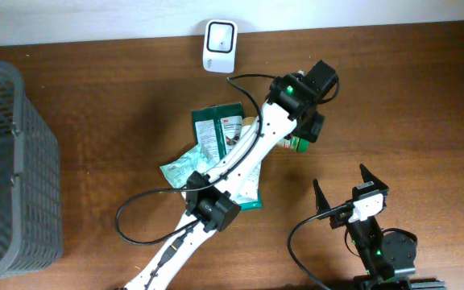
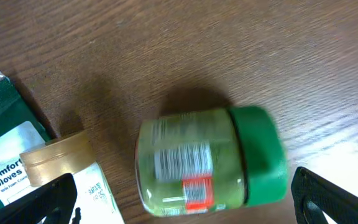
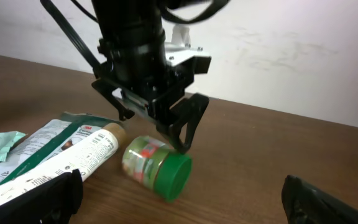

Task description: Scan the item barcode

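Well, the green-lidded jar lies on its side, free of the open left claw.

It rests on the wooden surface about midway along, somewhat nearer the back edge, with its barcode facing up and its lid pointing away from a gold-capped tube just beside it. The left claw hangs over it, fingers spread to either side. A green gloves pack lies beyond the tube. A white scanner sits at the back edge and a grey basket at the left edge. The right claw stands wide open and empty near the front edge.
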